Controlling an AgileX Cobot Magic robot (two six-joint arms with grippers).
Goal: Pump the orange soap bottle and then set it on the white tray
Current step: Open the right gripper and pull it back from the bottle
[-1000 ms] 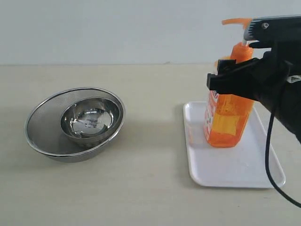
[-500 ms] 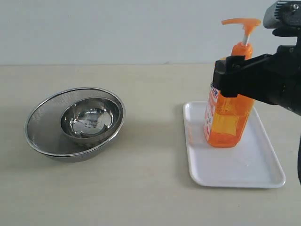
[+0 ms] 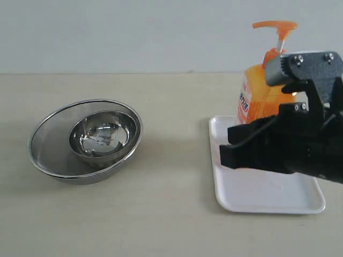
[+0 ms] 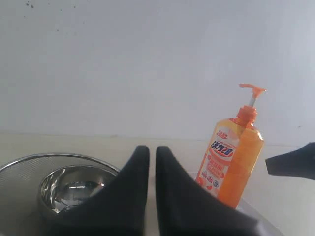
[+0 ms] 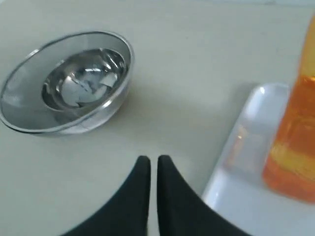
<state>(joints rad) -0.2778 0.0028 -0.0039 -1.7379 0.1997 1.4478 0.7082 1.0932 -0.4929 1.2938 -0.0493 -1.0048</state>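
- Just behind the right tool point(image 3: 224, 152), upright on the white tray point(image 3: 268, 195): the orange soap bottle point(image 3: 256, 96), pump head raised on its white stem, touched by neither tool.
- Closed right down, that right tool, with the two black fingers pressed together at the tips and nothing gripped between them.
- Hangs in front of the bottle in the exterior view, hiding its lower half and part of the tray.
- In the right wrist view, bottle and tray off to one side of the fingertips and clear of them.
- Ahead of those fingertips, well apart across the bare surface point(image 3: 171, 107): a small steel bowl point(image 3: 102, 134) nested inside a wider mesh bowl point(image 3: 48, 147).
- Closed as well, the left tool point(image 4: 147, 149), with only a thin slit between its fingers and nothing held.
- Ahead of the left tool and off to one side: the bottle again, standing, its label with blue lettering turned toward the tool.
- Ahead to the other side: the nested bowls.
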